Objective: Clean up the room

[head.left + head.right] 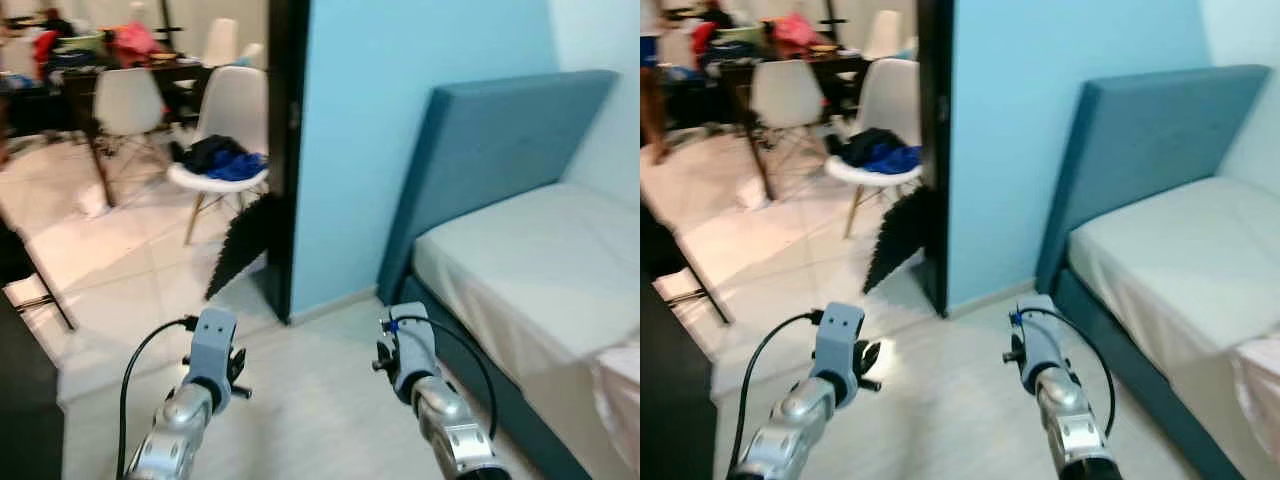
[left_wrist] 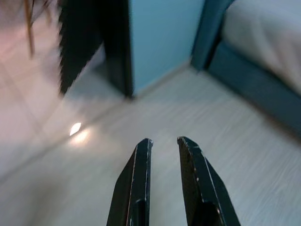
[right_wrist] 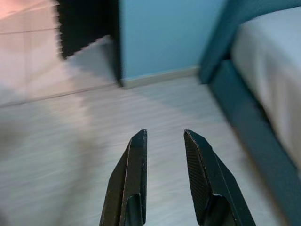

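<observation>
My left gripper (image 2: 163, 140) is open over pale wooden floor, nothing between its fingers. My right gripper (image 3: 164, 133) is open too, over the same floor near the bed's blue base. Both silver arms, the left arm (image 1: 190, 400) and the right arm (image 1: 430, 395), reach forward low in the eye views. Dark and blue clothes (image 1: 222, 158) lie heaped on a white chair (image 1: 235, 100) beyond the doorway. A black jagged-edged object (image 1: 245, 240) leans at the foot of the dark door frame (image 1: 285, 150).
A bed (image 1: 540, 260) with a blue headboard and pale mattress runs along the right; a pinkish cloth (image 1: 620, 385) hangs at its near end. A light blue wall (image 1: 380, 120) stands ahead. Beyond the doorway are a cluttered table (image 1: 90, 60) and more white chairs.
</observation>
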You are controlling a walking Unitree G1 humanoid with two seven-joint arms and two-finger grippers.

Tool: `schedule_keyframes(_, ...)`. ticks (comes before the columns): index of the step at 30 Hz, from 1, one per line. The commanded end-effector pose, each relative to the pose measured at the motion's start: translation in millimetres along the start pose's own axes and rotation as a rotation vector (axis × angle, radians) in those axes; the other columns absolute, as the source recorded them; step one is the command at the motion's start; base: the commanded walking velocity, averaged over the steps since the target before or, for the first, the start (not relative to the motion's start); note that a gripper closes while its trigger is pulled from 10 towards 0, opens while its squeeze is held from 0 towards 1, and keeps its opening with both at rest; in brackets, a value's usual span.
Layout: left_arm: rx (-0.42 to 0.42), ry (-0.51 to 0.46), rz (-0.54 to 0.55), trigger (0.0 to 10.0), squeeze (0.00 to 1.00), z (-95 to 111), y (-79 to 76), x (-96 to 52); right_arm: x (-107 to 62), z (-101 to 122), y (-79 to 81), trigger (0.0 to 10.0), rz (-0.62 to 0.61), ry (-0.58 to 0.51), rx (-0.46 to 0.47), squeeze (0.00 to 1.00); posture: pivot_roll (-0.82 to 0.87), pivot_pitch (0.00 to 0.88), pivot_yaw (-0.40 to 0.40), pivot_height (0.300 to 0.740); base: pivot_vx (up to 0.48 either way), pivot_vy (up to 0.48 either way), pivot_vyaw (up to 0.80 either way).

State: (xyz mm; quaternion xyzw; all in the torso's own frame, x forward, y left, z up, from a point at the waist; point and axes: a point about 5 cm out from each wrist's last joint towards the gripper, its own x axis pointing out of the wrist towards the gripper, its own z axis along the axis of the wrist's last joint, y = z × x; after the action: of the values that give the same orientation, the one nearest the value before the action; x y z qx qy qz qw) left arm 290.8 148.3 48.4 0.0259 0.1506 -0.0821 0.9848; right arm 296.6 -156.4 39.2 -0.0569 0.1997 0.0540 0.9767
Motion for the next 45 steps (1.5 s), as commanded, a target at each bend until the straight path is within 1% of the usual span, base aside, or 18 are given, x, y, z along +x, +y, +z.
schedule_keyframes(1,-0.020,0.021,0.023,10.0,0.00,-7.3,3.2,-1.9,-0.5,-2.0,3.3,10.0,0.007,0.012,0.008,0.00,0.01,0.000,-0.052,0.740,0.000,0.000,-0.80)
schedule_keyframes(2,-0.036,0.009,0.047,10.0,0.00,-6.1,5.9,-1.5,-0.4,-1.5,3.4,10.0,0.009,0.009,0.001,0.00,0.01,0.000,-0.053,0.740,0.000,0.000,-0.79)
schedule_keyframes(3,-0.036,0.009,0.047,10.0,0.00,-6.1,5.9,-1.5,-0.4,-1.5,3.4,10.0,0.009,0.009,0.001,0.00,0.01,0.000,-0.053,0.740,0.000,0.000,-0.79)
schedule_keyframes(5,-0.053,0.002,0.078,10.0,0.00,-4.8,8.8,-1.5,0.2,-0.5,6.3,10.0,0.035,0.001,-0.026,0.00,0.01,0.000,-0.061,0.740,0.000,0.000,0.00)
schedule_keyframes(12,-0.064,-0.026,0.107,10.0,0.00,-0.6,8.8,-3.5,1.2,2.9,10.1,10.0,0.058,-0.009,-0.040,0.00,0.02,0.000,-0.077,0.740,0.000,0.000,0.00)
schedule_keyframes(28,-0.079,-0.023,0.113,10.0,0.00,-2.7,7.5,-2.1,2.1,6.5,9.4,10.0,0.068,-0.011,-0.050,0.00,0.01,0.000,-0.089,0.740,0.000,-0.463,0.00)
schedule_keyframes(45,-0.081,-0.022,0.118,10.0,0.00,-3.9,11.8,-0.4,3.9,8.1,8.7,10.0,0.068,-0.011,-0.068,0.00,0.01,0.000,-0.089,0.740,0.000,-0.480,0.00)
